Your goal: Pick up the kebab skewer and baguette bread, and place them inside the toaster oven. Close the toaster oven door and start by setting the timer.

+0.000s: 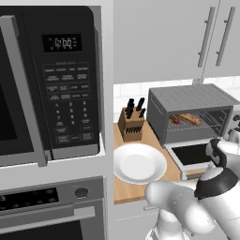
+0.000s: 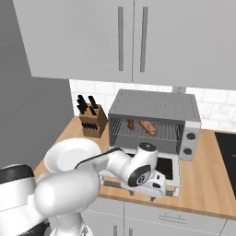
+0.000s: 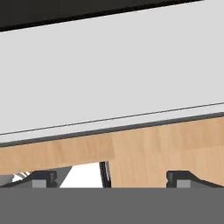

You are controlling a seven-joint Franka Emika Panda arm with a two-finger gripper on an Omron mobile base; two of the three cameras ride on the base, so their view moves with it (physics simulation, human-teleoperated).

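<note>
Golden-brown baguette bread point(image 2: 148, 127) & dark-red kebab skewer point(image 2: 131, 124) on rack in grey metal toaster oven point(image 2: 156, 108); dark-glass toaster oven door point(image 1: 193, 154) still down, timer unset; pincer point(image 3: 111, 177) released, w/ nothing between jaws.

A clock reading of about 12:00 is shown on the microwave display point(image 1: 62, 43); the keypad labels below are too blurred to be read.

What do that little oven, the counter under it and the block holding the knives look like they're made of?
Toaster oven: seemingly matte grey metal, with a ribbed top and thin wire rack. Counter: light wood, going by its plank-like grain. Knife block: apparently darker brown wood; the handles look like black plastic, hard to confirm.
</note>
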